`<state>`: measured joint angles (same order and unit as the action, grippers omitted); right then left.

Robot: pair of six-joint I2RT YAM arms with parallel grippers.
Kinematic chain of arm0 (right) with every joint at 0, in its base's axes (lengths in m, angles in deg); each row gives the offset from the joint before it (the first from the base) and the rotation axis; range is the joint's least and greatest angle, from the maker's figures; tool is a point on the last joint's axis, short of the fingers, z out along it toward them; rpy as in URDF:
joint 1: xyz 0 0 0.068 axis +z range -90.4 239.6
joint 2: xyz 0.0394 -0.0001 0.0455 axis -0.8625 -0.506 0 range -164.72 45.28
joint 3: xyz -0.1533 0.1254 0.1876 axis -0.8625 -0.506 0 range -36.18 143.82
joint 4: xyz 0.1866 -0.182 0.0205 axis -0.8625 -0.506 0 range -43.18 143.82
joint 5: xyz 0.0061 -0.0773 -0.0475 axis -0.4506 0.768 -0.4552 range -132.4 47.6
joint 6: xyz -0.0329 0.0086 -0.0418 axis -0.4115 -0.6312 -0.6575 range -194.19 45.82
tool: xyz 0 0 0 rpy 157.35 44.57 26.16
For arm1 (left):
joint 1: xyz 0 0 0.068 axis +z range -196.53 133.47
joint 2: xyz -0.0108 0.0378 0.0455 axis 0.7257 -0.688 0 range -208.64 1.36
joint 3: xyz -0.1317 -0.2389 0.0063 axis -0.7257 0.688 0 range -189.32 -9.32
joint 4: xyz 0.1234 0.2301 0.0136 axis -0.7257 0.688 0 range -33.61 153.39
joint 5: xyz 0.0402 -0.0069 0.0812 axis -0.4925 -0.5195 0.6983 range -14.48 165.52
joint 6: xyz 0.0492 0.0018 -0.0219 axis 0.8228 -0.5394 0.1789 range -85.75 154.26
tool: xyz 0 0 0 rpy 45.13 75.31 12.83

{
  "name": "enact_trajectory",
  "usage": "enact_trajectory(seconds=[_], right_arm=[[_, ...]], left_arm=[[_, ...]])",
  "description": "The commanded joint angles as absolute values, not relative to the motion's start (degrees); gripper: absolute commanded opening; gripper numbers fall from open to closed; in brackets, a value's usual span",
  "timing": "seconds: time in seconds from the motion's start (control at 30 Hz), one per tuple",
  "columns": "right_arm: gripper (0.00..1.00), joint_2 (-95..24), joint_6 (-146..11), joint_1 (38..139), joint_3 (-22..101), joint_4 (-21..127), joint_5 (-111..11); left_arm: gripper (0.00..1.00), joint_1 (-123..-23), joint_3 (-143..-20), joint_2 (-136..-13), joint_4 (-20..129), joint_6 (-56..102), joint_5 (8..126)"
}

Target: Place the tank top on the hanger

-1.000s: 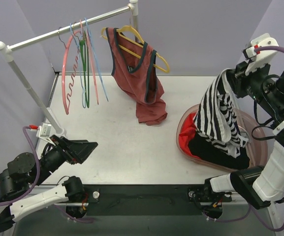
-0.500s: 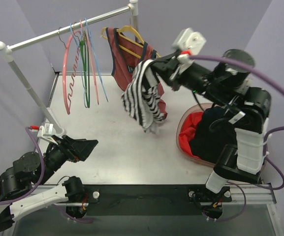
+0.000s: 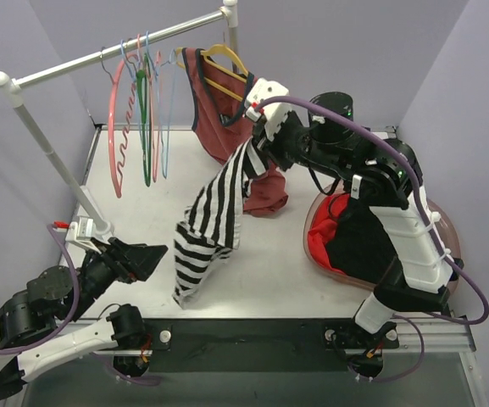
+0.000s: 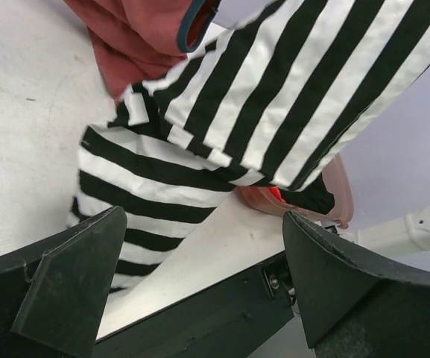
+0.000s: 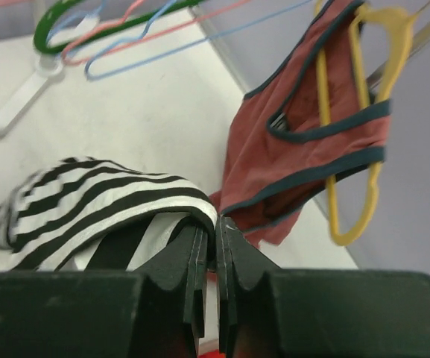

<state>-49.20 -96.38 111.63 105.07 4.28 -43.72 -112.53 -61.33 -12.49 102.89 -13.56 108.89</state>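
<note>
Swung left since the previous frame: tank top (image 3: 210,225) now hangs over mid worktop (image 3: 265,254) from my right jaws, pinched shut on its top edge. Left jaws spread wide, holding nothing.

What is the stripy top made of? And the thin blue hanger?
The tank top looks like soft, matte knit cloth, maybe cotton: it droops and folds. The hanger looks like thin wire with a smooth blue coating; plain plastic is possible too.

Overhead plus wrist close-ups of tank top (image 3: 213,222)
</note>
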Motion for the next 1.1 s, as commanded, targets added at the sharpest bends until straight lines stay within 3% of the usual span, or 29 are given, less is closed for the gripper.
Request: enact_trajectory(seconds=[0.0, 0.27, 0.43, 0.47, 0.53, 0.57, 0.7, 0.83, 0.87, 1.0, 1.07], right_arm=[[0.0, -44.02, -93.88, 112.16, 95.5, 3.11, -48.37], [0.0, -47.35, -89.75, 110.93, 88.28, 3.11, -44.44], [0.03, -48.93, -83.42, 98.21, 83.45, 3.99, -38.36], [0.17, -48.94, -82.89, 96.36, 82.92, 3.99, -38.36], [0.28, -48.59, -81.83, 92.06, 80.65, 3.72, -40.71], [0.44, -48.24, -82.09, 91.51, 79.67, 3.63, -41.86], [0.67, -46.04, -84.29, 91.15, 76.06, 1.71, -51.25], [0.79, -45.16, -89.46, 91.15, 76.93, -1.98, -65.48], [0.83, -44.98, -92.35, 91.24, 76.68, -3.04, -74.04], [0.79, -42.79, -107.28, 92.29, 70.45, -11.89, -95.5], [0.79, -39.98, -115.53, 94.74, 65.02, -15.16, -97.51]], left_arm=[[0.97, -113.5, -59.51, -11.83, 100.6, -14.08, 108.22], [0.97, -113.5, -55.91, -14.37, 100.06, -17.33, 106.64], [0.97, -113.5, -54.06, -19.72, 101.21, -18.65, 102.95], [0.97, -113.5, -53.36, -20.61, 101.38, -18.65, 102.34], [0.97, -113.41, -52.92, -23.67, 101.12, -18.39, 101.28], [0.97, -113.41, -52.83, -24.73, 101.12, -17.96, 101.1], [0.97, -113.15, -54.58, -30.36, 100.95, -14.45, 99.35], [0.97, -112.01, -57.74, -38.78, 102.17, -8.12, 95.39], [0.97, -111.66, -58.27, -40.29, 103.22, -5.5, 94.08], [0.97, -105.53, -58.89, -47.58, 104.46, 1.63, 83.13], [0.93, -101.92, -57.67, -51.01, 103.24, 4.97, 78.62]])
